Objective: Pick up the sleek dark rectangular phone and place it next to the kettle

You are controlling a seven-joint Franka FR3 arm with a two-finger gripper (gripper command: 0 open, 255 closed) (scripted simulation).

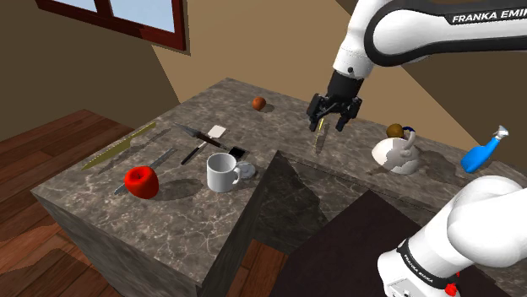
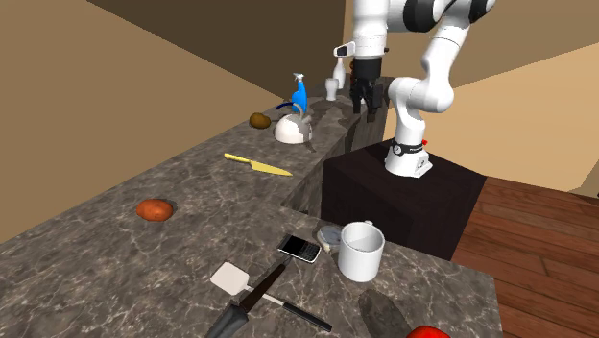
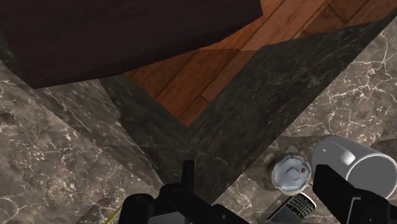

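An L-shaped dark marble counter (image 1: 177, 211) stands in a tan-walled room with a wood floor (image 1: 34, 143) and a window (image 1: 127, 13). In the second exterior view the phone (image 2: 299, 249) lies flat at nine o'clock of the white mug (image 2: 362, 252), well apart from the kettle (image 2: 291, 128). The gripper (image 1: 329, 124) hangs over the counter, its fingers apart and empty.
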